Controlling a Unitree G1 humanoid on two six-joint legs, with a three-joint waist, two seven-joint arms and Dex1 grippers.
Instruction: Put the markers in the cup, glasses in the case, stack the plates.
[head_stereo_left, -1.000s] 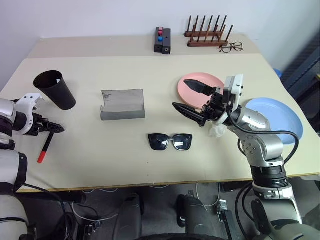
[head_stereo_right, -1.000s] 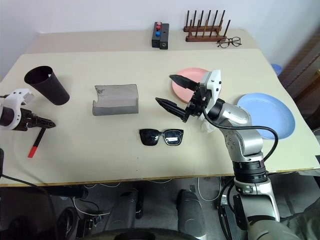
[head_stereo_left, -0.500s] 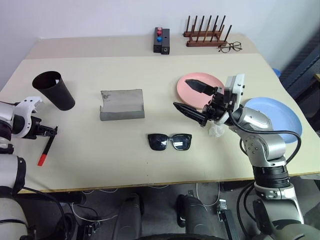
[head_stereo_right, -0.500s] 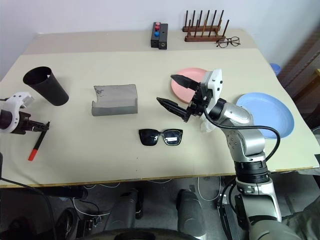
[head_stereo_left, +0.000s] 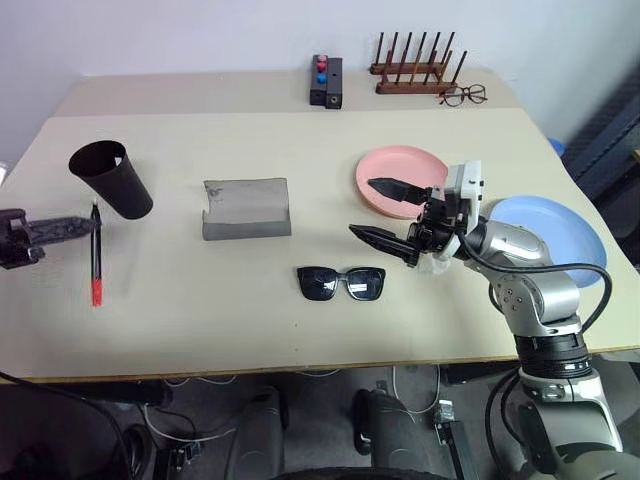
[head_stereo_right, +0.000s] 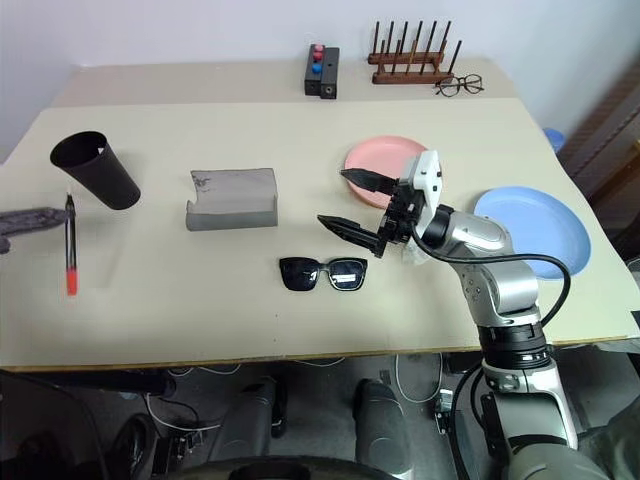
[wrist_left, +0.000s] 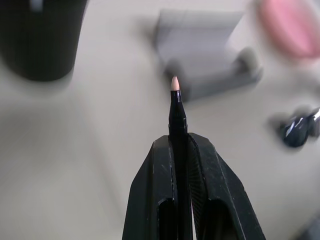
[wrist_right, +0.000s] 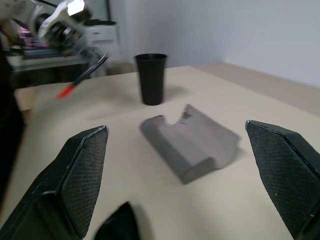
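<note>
Since a second ago, lifted red marker (head_stereo_left: 95, 262) off tabletop (head_stereo_left: 200, 300), left claw (head_stereo_left: 75, 226) clamped near its dark end; light, stiff, slippery; right claw (head_stereo_left: 392, 215) wide open, empty.

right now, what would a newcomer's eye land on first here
Likely the red marker lifted off the table, pinched in the shut left hand beside the black cup. Next, the right hand hanging wide open above the table between the pink plate and the sunglasses.
</note>
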